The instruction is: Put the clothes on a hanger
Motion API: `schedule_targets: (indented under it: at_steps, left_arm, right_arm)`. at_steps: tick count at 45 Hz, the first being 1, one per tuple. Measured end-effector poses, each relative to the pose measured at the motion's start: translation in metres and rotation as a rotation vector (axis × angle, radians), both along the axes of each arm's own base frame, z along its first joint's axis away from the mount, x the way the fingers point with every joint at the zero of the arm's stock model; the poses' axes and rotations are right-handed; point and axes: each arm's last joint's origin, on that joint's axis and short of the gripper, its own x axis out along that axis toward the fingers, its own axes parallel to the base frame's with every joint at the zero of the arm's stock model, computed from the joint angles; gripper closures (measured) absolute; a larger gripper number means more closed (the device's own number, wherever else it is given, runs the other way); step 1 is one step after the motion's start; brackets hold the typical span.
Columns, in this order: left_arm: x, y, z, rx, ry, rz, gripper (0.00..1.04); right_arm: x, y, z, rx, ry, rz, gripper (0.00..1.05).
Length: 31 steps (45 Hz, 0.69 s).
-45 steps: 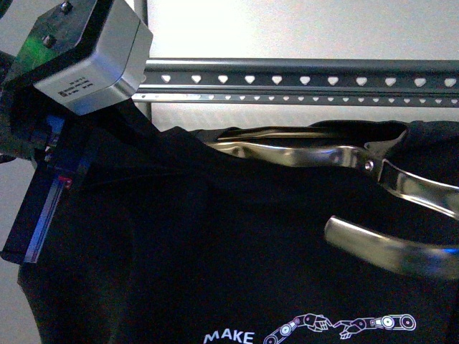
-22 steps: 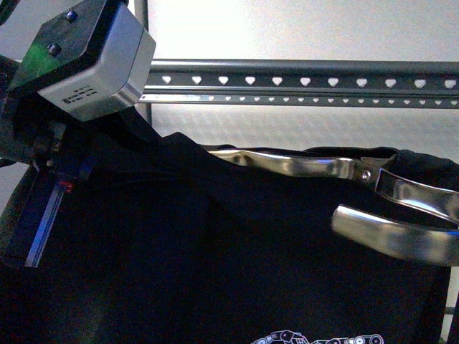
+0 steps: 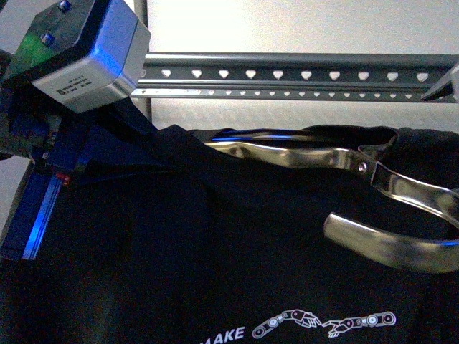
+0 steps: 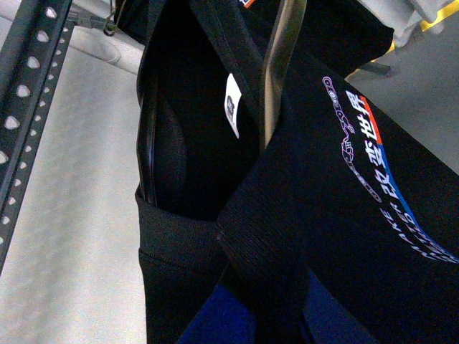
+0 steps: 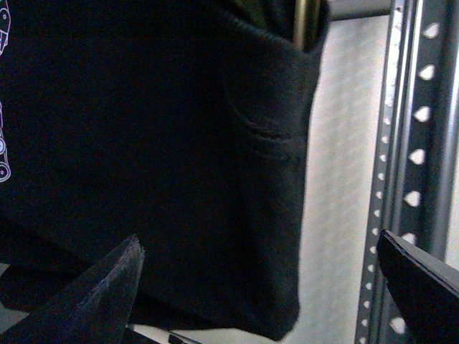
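The black T-shirt point(image 3: 237, 258) fills the lower front view, with its white robot-arm print low down. The grey rack rail point(image 3: 287, 74) with heart-shaped holes runs across behind and above it. My left gripper point(image 3: 61, 175) is at the shirt's left shoulder. In the left wrist view it point(image 4: 265, 312) is shut on the ribbed collar of the T-shirt point(image 4: 337, 236), with blue-lit fingers point(image 4: 215, 319) on either side. My right gripper point(image 5: 262, 276) is open. Its dark fingertips stand on either side of the shirt's hanging edge point(image 5: 272, 215), next to the rail point(image 5: 423, 143).
A shiny chrome curved bar point(image 3: 301, 154) with a rivet lies across the shirt's neck opening; it also shows in the left wrist view point(image 4: 276, 64). A white label point(image 4: 233, 106) sits inside the collar. The rail point(image 4: 29, 93) runs close beside the shirt. The pale wall is behind.
The shirt and the chrome bar dipped and came back up a little. The print has shifted left. A grey edge has come in at the upper right of the front view.
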Motion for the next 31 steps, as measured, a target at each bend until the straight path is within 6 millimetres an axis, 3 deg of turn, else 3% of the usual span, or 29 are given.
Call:
schedule_targets:
  at_steps: [9,17,31]
  left_arm:
    - [0.000,0.000,0.000,0.000,0.000,0.000,1.00]
    - [0.000,0.000,0.000,0.001,0.000,0.001,1.00]
    - [0.000,0.000,0.000,-0.003,0.002,-0.001,1.00]
  right_arm:
    - [0.031,0.012,-0.012,0.018,0.033,-0.015,0.08]
    - [0.054,0.018,-0.004,0.091,-0.026,-0.029,0.38]
    - [0.053,0.003,-0.009,0.162,-0.001,-0.055,0.81]
